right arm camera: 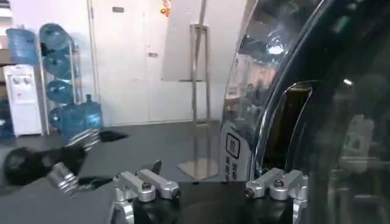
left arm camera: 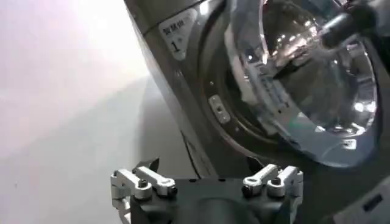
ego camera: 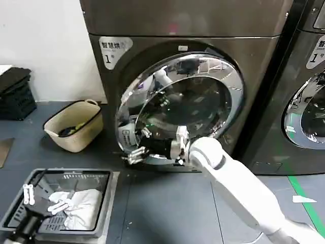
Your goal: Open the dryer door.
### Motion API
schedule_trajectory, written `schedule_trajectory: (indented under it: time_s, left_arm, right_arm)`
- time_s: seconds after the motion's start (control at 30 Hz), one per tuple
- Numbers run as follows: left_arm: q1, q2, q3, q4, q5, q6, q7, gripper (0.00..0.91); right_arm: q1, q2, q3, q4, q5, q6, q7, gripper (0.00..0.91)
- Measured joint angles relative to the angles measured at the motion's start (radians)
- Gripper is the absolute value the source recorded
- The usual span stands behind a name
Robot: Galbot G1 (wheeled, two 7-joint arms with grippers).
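The dryer door [ego camera: 231, 86], a chrome ring around dark glass, stands ajar, its left edge swung out from the grey dryer [ego camera: 152, 20]. My right gripper [ego camera: 135, 148] is at that free left edge, low down, open, with the rim [right arm camera: 244, 131] beside one finger. The door's glass fills much of the right wrist view. My left gripper [ego camera: 28, 195] hangs low at the left over a crate's corner, open and holding nothing [left arm camera: 203, 164]. From there the dryer door [left arm camera: 304, 91] shows farther off, tilted out of its opening.
A beige basket [ego camera: 73, 124] stands on the floor left of the dryer. A grey crate [ego camera: 109, 195] with white cloths sits at the front left. Black crates [ego camera: 15, 94] are stacked by the wall. A blacker machine [ego camera: 310, 101] stands to the right. Water bottles [right arm camera: 61, 61] stand across the room.
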Motion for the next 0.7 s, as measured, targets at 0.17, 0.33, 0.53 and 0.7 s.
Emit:
schedule_trajectory:
  time_s: [0.17, 0.33, 0.53, 0.7]
  left_arm:
    - [-0.056, 0.069, 0.026, 0.007, -0.052, 0.047, -0.028, 0.907]
    - [-0.114, 0.155, 0.057, 0.026, -0.111, 0.099, -0.051, 0.907]
    - [-0.193, 0.256, 0.112, 0.053, -0.135, 0.142, -0.085, 0.907]
    - [-0.272, 0.330, 0.184, 0.087, -0.144, 0.156, -0.100, 0.907]
  right_arm:
    - [-0.034, -0.046, 0.022, 0.059, 0.007, -0.001, -0.032, 0.907]
    - [-0.077, -0.101, 0.048, 0.116, 0.022, 0.002, -0.060, 0.907]
    - [-0.125, -0.167, 0.066, 0.175, 0.060, 0.010, -0.066, 0.907]
    - [-0.169, -0.224, 0.091, 0.220, 0.070, 0.013, -0.078, 0.907]
